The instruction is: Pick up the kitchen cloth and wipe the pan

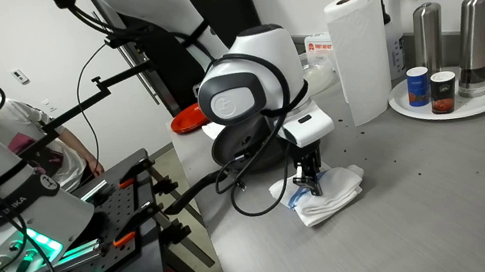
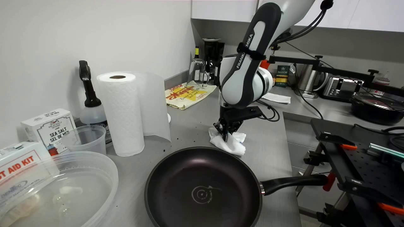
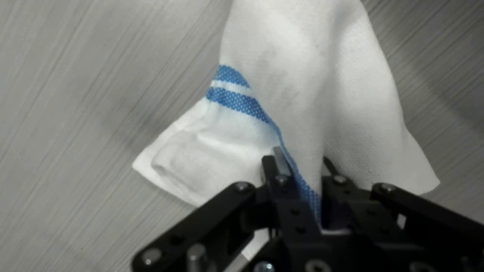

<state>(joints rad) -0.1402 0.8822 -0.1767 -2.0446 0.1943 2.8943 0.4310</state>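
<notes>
Diffuse light, soft shadows on countertop (image 1: 416, 216), green-lit robot base (image 1: 52, 208), softly blurred wrist view

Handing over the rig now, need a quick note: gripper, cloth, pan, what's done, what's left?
Gripper: closed on the cloth, a fold pinched in it.
Cloth: appears to lie on the counter, beside the pan; not lifted clear.
Pan: on the counter, its handle sticking out past the edge.
Done: cloth grasped.
Left: probably lift the cloth, carry it over the pan, lower it and wipe.
</notes>
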